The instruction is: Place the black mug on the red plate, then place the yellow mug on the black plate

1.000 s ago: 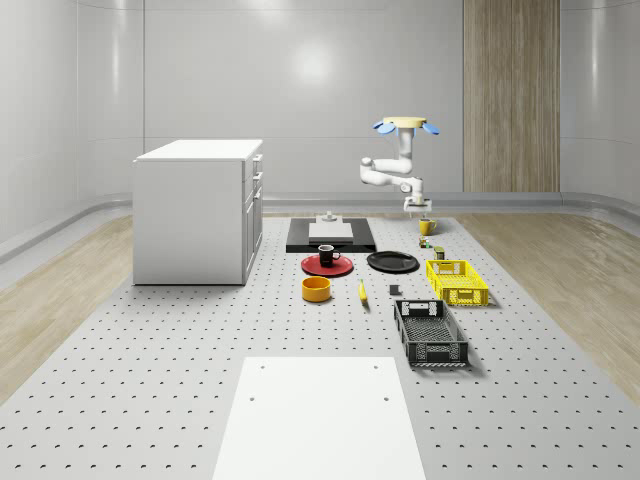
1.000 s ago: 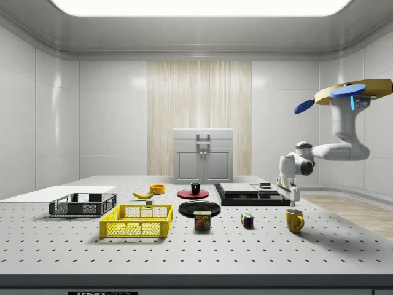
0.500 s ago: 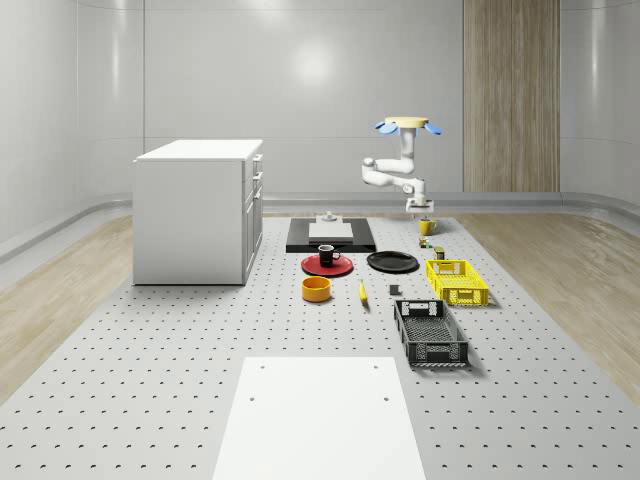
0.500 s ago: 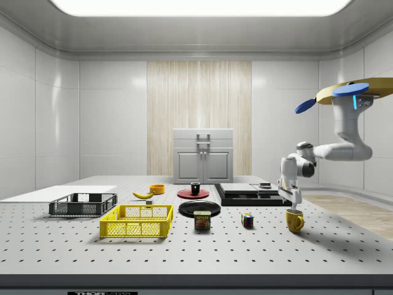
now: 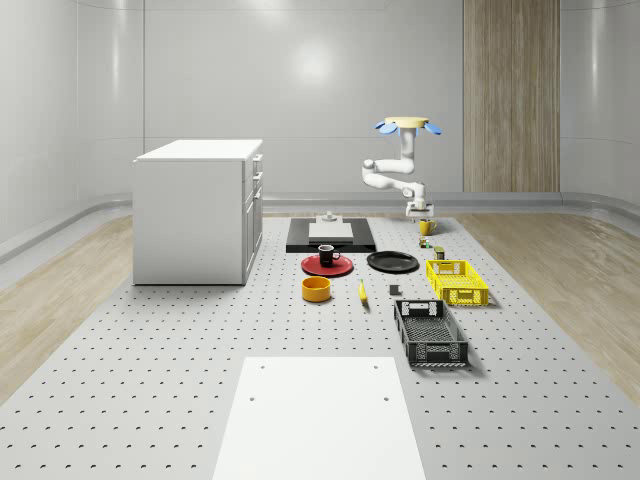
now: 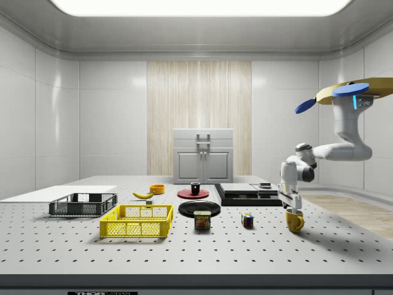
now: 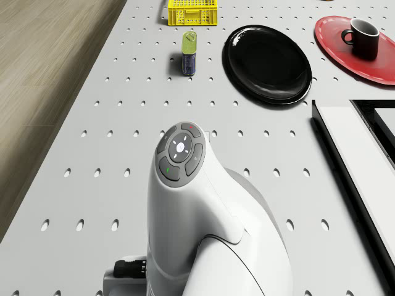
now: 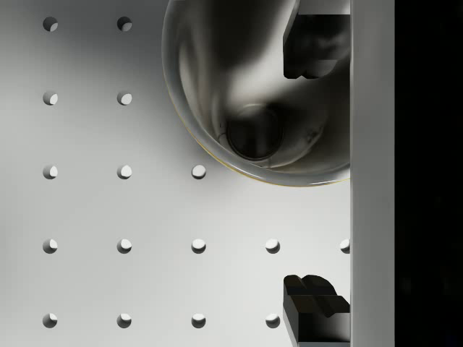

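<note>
Gripper (image 8: 315, 177) spread wide w/ one finger inside yellow mug (image 6: 295, 220), drone (image 6: 354, 92) hovering above at 1 o'clock, perforated grey counter (image 5: 150, 380), pale-walled room w/ wood panel (image 6: 199, 123).

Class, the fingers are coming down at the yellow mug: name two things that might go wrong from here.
1. In the wrist view one finger sits inside the yellow mug, the other well outside; the closing grip may be off-centre and tip it.
2. The mug stands far from the black plate, with a small cube between; a loose grip could drop it.
</note>
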